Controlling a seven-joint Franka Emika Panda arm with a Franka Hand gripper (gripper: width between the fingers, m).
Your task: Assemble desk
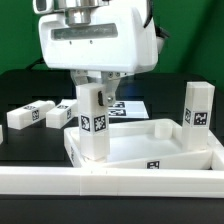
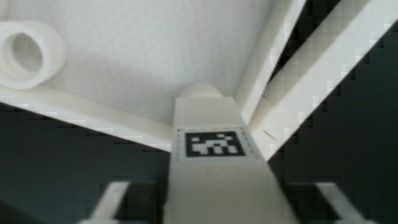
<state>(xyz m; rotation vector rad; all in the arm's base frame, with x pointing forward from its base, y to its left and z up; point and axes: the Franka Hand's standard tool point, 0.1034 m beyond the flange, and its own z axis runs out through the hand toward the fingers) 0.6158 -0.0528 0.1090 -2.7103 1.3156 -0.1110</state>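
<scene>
1. Gripper [image 2: 215, 198] stood part open. Its fingers [image 2: 116, 200] flanked the near leg [image 1: 93, 125] and held it.
2. Near leg stood upright at the corner of the tabletop [image 1: 160, 150] on the exterior view's left. Seating in the socket could not be confirmed.
3. Second leg [image 1: 197, 116] stood upright at the tabletop's corner on the exterior view's right.
4. Two loose legs [image 1: 25, 117] [image 1: 60, 112] lay flat on the dark table, apart from the tabletop.
5. Border rail [image 1: 110, 182] ran just in front of the tabletop.
</scene>
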